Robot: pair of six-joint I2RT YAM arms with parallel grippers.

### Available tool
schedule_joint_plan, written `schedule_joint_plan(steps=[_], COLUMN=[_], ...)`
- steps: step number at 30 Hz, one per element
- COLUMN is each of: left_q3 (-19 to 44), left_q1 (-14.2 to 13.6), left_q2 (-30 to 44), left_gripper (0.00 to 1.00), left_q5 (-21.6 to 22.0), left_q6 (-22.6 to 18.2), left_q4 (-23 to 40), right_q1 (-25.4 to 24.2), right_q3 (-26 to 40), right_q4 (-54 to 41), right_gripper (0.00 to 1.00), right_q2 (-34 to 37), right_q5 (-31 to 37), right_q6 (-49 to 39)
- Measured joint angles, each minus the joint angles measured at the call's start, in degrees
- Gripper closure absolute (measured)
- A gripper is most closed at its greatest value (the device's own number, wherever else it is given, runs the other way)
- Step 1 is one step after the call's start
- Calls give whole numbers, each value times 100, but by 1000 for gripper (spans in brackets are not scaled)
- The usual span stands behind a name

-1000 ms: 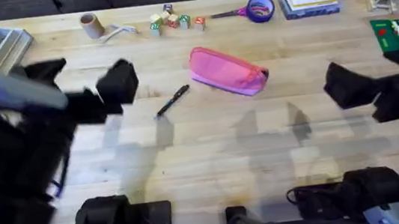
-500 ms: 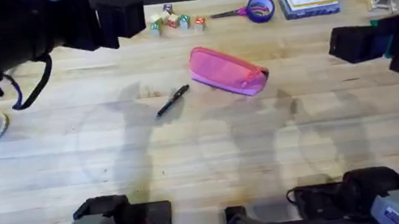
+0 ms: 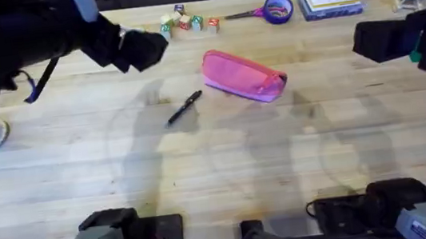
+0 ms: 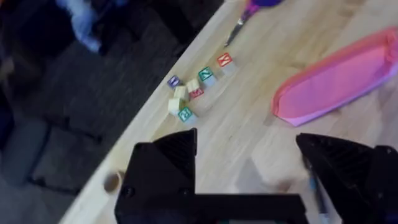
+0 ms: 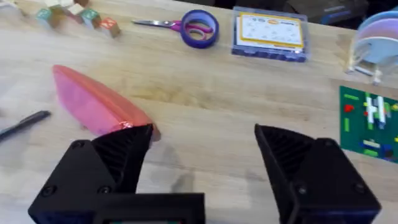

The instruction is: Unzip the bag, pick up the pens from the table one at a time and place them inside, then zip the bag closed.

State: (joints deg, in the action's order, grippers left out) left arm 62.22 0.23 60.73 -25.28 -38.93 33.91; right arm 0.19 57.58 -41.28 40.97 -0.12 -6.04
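swung down from the far edge since half a second ago, the left end effector [image 3: 141, 49], fingers spread and empty, hovers near the slim black pen [image 3: 184, 107], then the soft pink bag [image 3: 243, 76] on the grained table [image 3: 226, 166], and the right end effector [image 3: 377, 40], released, hangs well apart.
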Motion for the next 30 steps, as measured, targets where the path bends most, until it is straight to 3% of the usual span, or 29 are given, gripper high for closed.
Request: schedule_joint_plan(steps=[5, 10, 14, 22, 30], left_q3=[2, 2, 2, 2, 13], left_q1=[0, 0, 0, 0, 0], left_q2=[415, 797, 1021, 1340, 1778], left_gripper=[7, 7, 7, 8, 7], left_q5=[-602, -943, -1155, -1295, -1735], left_q6=[-1674, -2658, -2973, -3139, -3185], left_q4=[0, 0, -2, -32, -721], right_q1=[1, 1, 1, 1, 1], right_q3=[0, 0, 0, 0, 0], right_q4=[0, -17, -42, -42, -44], right_gripper=[3, 3, 3, 3, 3], right_q2=[2, 0, 0, 0, 0], right_q5=[-166, -233, -251, -251, -251], right_q6=[0, 0, 0, 0, 0])
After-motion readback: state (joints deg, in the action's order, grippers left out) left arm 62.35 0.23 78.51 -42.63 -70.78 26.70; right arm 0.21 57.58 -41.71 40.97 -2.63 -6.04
